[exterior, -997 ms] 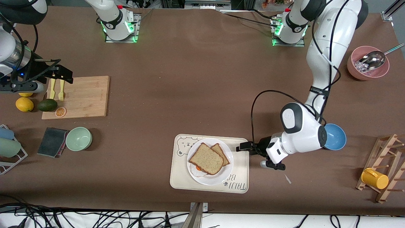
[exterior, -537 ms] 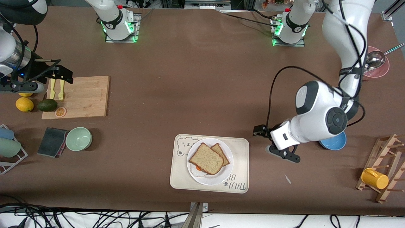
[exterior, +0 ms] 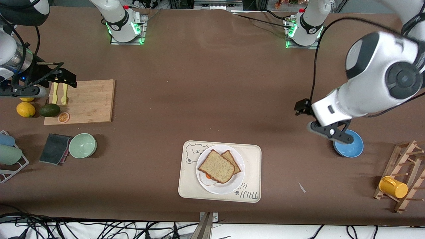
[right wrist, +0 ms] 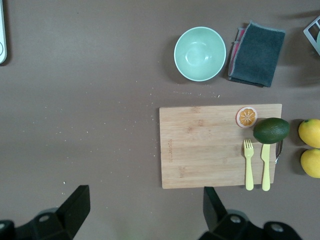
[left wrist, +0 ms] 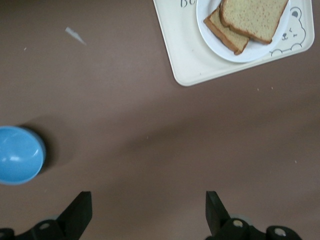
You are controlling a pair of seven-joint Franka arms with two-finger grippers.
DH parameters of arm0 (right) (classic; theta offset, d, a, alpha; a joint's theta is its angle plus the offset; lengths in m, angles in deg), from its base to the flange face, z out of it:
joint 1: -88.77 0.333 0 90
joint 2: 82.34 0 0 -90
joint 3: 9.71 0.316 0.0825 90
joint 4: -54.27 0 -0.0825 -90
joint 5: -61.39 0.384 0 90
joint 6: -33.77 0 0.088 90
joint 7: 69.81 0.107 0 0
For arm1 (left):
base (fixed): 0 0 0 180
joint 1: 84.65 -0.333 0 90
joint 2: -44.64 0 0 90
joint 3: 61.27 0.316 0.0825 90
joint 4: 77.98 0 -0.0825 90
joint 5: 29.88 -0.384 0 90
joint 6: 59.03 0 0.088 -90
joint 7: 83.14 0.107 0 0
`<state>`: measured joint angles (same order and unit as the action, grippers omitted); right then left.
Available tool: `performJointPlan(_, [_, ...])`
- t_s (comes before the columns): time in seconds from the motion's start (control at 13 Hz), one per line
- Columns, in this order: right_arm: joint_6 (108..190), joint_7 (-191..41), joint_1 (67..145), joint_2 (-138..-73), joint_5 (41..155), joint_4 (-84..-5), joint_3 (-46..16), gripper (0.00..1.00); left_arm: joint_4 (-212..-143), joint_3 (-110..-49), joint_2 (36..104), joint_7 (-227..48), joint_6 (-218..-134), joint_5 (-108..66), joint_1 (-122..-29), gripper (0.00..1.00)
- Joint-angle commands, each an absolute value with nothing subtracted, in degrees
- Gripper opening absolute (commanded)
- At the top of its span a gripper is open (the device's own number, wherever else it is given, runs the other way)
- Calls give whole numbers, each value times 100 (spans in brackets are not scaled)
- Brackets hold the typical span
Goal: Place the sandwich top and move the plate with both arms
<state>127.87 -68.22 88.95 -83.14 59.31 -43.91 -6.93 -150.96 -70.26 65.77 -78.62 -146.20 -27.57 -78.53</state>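
Note:
The sandwich top (exterior: 216,167) lies on a squarer slice (exterior: 232,160) and a fried egg (exterior: 206,180) on the white plate (exterior: 221,190), which sits on the cream bear-print tray (exterior: 186,186). The left wrist view also shows the sandwich top (left wrist: 255,17), the plate (left wrist: 250,52) and the tray (left wrist: 192,55). My left gripper (exterior: 300,108) is open and empty, raised over bare table between the tray and the blue bowl (exterior: 352,147); its own view shows it open (left wrist: 146,215). My right gripper (exterior: 68,78) waits open and empty over the cutting board's edge, as its own view shows (right wrist: 145,212).
A wooden cutting board (exterior: 86,99) carries yellow cutlery and an orange slice, with an avocado (exterior: 49,110) and lemons beside it. A green bowl (exterior: 83,145) and a dark cloth (exterior: 54,148) lie nearer the camera. A wooden rack with a yellow cup (exterior: 393,187) stands at the left arm's end.
My left gripper has risen and drawn away from the tray's edge toward the left arm's end of the table. The sandwich, plate and right arm have not moved.

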Motion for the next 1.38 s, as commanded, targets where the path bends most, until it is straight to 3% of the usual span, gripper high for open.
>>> performJointPlan(0.0, [12720, -6867, 8886, -8304, 5981, -4346, -699, 100, -15461, -6979, 5907, -7936, -14481, -3197, -7876, 100])
performJointPlan(0.15, [12729, -6875, 8886, -8304, 5981, -4346, -699, 100, -15584, -6770, 5590, -7858, -14481, -3321, -7876, 100])
performJointPlan(0.46, [12729, -6875, 8886, -8304, 5981, -4337, -699, 100, -16803, -6417, 4695, -7945, -15129, -3295, -7884, 100])
performJointPlan(0.77, [12729, -6867, 8894, -8304, 5981, -4346, -699, 100, -17464, -6338, 3885, -8269, -15193, -3260, -7885, 100])
performJointPlan(1.3, [12729, -6849, 8894, -8304, 5981, -4346, -699, 100, -17194, -6346, 4305, -8279, -15201, -3251, -8122, 100])
